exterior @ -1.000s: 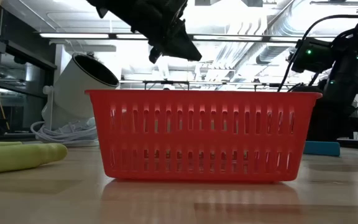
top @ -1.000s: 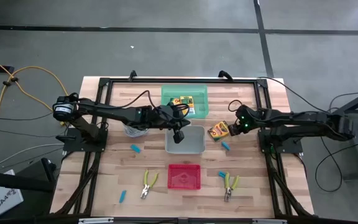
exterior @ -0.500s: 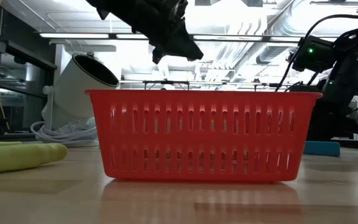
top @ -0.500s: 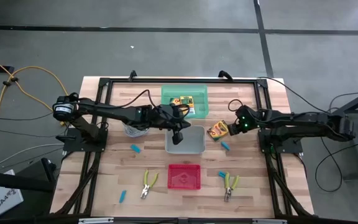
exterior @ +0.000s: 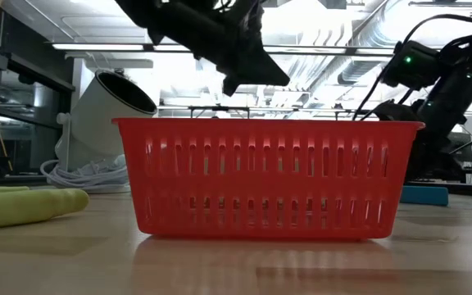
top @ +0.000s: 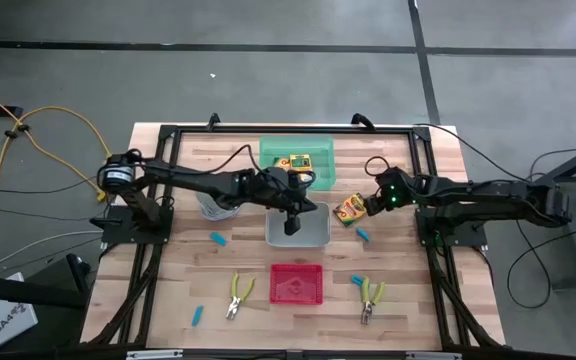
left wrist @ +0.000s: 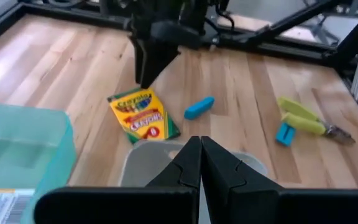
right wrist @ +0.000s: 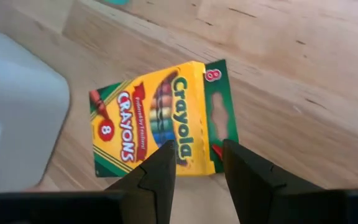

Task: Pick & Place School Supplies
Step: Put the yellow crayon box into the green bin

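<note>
Now the left tool (top: 290, 226), pressed together and empty, has shifted over the grey tray (top: 318, 235); right tool (top: 367, 204) hangs spread above the crayon box (top: 350, 211).

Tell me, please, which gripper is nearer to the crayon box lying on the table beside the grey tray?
Right. The right gripper hangs directly above the crayon box, while the left gripper hovers over the grey tray.

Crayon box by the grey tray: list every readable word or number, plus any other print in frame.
"Crayola", along the crayon box's yellow face, right wrist view.
"CRAYONS", on the same face.
"8", twice: by the red crayon drawing and on the green end flap.
Second box in the green tray: print too small to read.
Label at the left wrist view's lower corner: blurred, unreadable.
</note>
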{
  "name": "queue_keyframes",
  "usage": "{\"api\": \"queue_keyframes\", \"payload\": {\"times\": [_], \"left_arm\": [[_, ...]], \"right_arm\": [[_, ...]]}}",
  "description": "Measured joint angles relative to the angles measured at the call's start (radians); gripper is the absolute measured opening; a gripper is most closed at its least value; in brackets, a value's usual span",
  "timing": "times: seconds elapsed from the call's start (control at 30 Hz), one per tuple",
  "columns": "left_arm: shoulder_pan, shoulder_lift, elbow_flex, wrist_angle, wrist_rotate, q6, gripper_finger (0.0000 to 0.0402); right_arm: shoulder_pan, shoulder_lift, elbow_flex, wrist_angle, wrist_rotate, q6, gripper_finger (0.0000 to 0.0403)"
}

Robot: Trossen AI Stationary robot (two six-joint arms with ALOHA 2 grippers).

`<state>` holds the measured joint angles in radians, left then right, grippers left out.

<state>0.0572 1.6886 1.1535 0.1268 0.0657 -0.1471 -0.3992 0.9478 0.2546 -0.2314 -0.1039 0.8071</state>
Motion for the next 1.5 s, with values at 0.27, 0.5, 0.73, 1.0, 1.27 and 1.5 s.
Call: {"api": "queue_keyframes", "payload": {"times": [0.27, 0.5, 0.73, 1.0, 1.27, 1.5], "left_arm": [[0.036, 0.001, 0.003, 0.019, 0.016, 0.0, 0.0001], [0.039, 0.001, 0.004, 0.033, 0.017, -0.002, 0.0001], [0.036, 0.001, 0.004, 0.035, 0.017, -0.003, 0.0001], [0.025, 0.001, 0.004, 0.032, 0.016, -0.008, 0.0001], [0.022, 0.001, 0.004, 0.031, 0.017, -0.01, 0.0001], [0.023, 0.001, 0.004, 0.031, 0.017, -0.01, 0.0001]], "right_arm": [[0.0, 0.0, 0.0, 0.101, -0.01, -0.052, 0.0123], [0.0, 0.0, 0.001, 0.139, -0.034, -0.078, 0.0123], [0.0, 0.014, 0.002, 0.137, -0.055, -0.077, 0.0123], [0.068, 0.11, 0.002, 0.136, -0.053, -0.06, 0.0123], [0.145, 0.146, 0.005, 0.147, -0.099, 0.005, 0.0123], [0.162, 0.136, 0.004, 0.12, -0.095, 0.012, 0.0123]]}}
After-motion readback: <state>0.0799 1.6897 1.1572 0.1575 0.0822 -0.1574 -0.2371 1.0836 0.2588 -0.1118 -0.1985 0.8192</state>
